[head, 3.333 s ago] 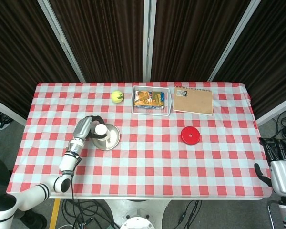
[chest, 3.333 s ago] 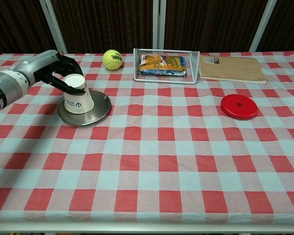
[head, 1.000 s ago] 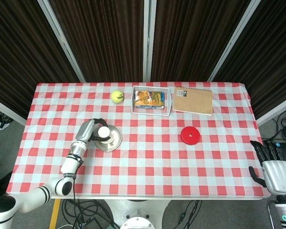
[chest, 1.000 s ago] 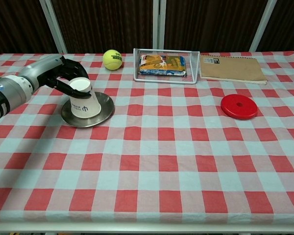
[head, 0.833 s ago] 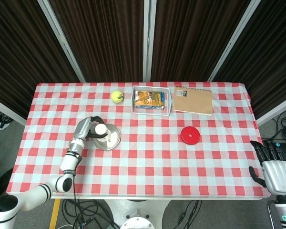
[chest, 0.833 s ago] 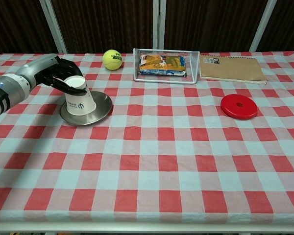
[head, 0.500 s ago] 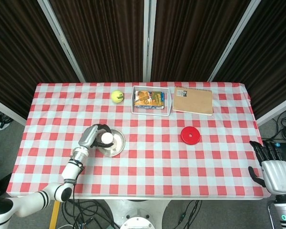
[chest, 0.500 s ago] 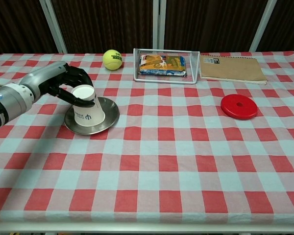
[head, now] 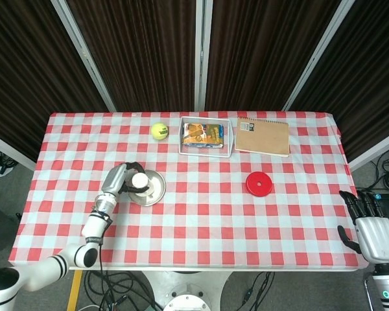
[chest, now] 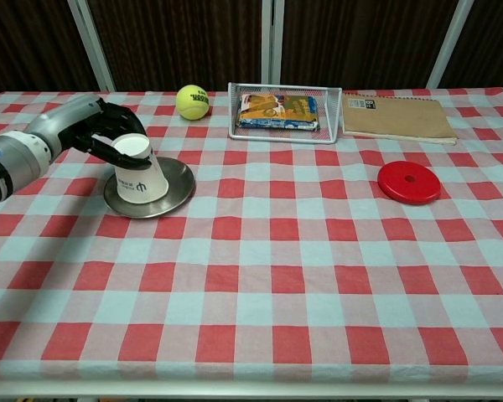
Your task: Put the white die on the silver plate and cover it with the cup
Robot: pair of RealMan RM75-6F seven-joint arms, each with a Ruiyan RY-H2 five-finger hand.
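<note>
On the left, the left hand wraps its dark fingers around the upturned white paper cup, which stands inverted on the round silver metal plate. The white die is hidden, presumably beneath the cup. From the plate, a yellow tennis ball lies at one o'clock and a flat red disc at three o'clock. The right hand, fingers spread on nothing, waits off the red-and-white checked tablecloth.
</note>
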